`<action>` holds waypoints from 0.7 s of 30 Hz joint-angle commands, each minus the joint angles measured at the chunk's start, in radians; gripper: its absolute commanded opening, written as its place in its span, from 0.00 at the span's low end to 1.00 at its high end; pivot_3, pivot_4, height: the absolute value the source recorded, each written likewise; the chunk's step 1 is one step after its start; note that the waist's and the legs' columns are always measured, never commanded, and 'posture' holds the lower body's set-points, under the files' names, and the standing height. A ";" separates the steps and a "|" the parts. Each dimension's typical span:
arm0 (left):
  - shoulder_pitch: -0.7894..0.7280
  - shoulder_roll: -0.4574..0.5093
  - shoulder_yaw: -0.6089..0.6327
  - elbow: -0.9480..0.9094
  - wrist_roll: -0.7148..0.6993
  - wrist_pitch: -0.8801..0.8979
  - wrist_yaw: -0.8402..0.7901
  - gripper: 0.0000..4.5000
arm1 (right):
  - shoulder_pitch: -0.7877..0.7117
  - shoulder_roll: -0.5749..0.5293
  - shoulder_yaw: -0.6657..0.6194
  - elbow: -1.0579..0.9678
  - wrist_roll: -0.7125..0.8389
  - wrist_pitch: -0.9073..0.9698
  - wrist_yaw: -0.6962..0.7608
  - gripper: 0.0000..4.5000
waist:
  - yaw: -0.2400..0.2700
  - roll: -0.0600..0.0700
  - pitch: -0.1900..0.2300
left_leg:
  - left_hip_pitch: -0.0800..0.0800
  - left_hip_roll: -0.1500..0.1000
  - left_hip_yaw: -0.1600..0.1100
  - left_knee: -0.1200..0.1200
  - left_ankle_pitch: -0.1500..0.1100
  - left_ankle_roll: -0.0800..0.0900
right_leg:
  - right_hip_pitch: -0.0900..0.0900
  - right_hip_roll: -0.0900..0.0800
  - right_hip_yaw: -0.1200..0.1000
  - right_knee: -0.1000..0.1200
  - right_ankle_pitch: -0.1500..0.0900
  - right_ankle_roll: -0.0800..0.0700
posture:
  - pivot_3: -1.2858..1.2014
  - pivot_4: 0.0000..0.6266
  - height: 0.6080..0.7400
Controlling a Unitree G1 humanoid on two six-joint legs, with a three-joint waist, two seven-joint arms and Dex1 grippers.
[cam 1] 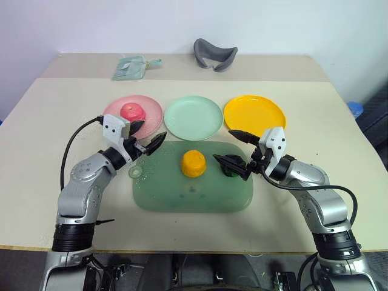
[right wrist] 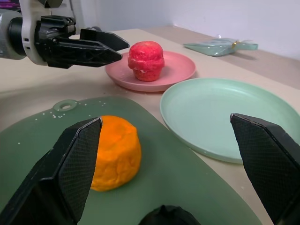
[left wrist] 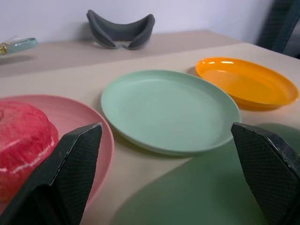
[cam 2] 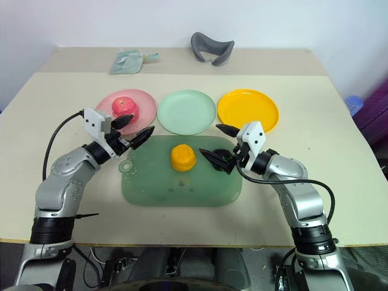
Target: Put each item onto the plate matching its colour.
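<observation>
Your right gripper (cam 1: pixel 238 149) stands wide apart over the dark green item (cam 1: pixel 230 170) on the tray (cam 1: pixel 157 200); left gripper (cam 1: pixel 147 134), also open, holds nothing; red item (cam 1: pixel 131 111) sits on the pink plate (cam 1: pixel 151 109); orange item (cam 1: pixel 193 163) waits; close off-centre and the green one may roll away.

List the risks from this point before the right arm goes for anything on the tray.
1. The dark green item lies on the tray right under the open right gripper, partly hidden by it; a grasp could glance off and roll it.
2. The orange item sits close beside it, so a sweep could knock it.
3. The open left gripper hangs by the pink plate, near the red item and could nudge it off.
</observation>
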 commanded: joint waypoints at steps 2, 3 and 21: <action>0.057 0.005 -0.059 -0.092 -0.009 0.003 -0.037 0.99 | -0.011 0.002 -0.013 -0.026 0.006 -0.028 0.002 1.00 | 0.001 0.000 0.000 | 0.000 0.000 0.000 0.000 0.000 0.000 | 0.000 0.000 0.000 0.000 0.000 0.000 | 0.52 0.24 1.00; 0.051 0.000 -0.055 -0.086 -0.003 -0.007 -0.028 0.99 | -0.010 0.002 -0.015 -0.027 0.007 -0.027 0.001 1.00 | 0.005 0.000 0.000 | 0.000 0.000 0.000 0.000 0.000 0.000 | 0.000 0.000 0.000 0.000 0.000 0.000 | 0.52 0.24 1.00; 0.000 0.110 -0.107 -0.073 -0.063 0.022 -0.253 0.99 | 0.064 -0.046 -0.054 -0.112 0.029 0.019 -0.018 1.00 | 0.005 0.000 0.000 | 0.000 0.000 -0.001 0.001 0.000 0.000 | 0.001 0.000 0.000 0.000 0.000 0.000 | 0.52 0.24 1.00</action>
